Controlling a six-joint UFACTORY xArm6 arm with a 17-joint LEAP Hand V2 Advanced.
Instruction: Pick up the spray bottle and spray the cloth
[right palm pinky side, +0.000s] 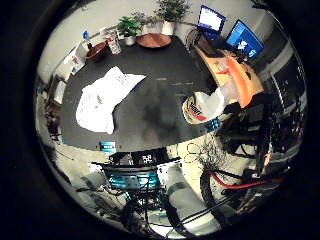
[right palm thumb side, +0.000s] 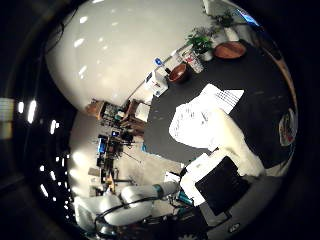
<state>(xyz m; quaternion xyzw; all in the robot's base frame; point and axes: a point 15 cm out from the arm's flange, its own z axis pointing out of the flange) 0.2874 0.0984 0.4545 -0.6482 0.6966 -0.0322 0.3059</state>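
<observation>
A white cloth (right palm pinky side: 102, 100) lies crumpled on the black table (right palm pinky side: 160, 65), toward one end. The spray bottle (right palm pinky side: 207, 106), white with an orange trigger head (right palm pinky side: 239, 79), stands upright near the table's edge, well apart from the cloth, with its round base down on the table. My hand (right palm thumb side: 227, 150) hovers high above the table. A white finger (right palm thumb side: 231, 134) reaches out over the cloth's near side, and nothing is held in it. The bottle's base also shows beside the table edge in the thumb side view (right palm thumb side: 288, 127).
At the table's far end stand a dark wooden bowl (right palm pinky side: 96, 51), a flat wooden dish (right palm pinky side: 153, 40), potted plants (right palm pinky side: 129, 27) and small boxes (right palm pinky side: 75, 62). Two lit monitors (right palm pinky side: 227, 27) sit on a wooden desk (right palm pinky side: 220, 65) beyond the bottle. The arm's base (right palm pinky side: 132, 175) stands below the table's near edge.
</observation>
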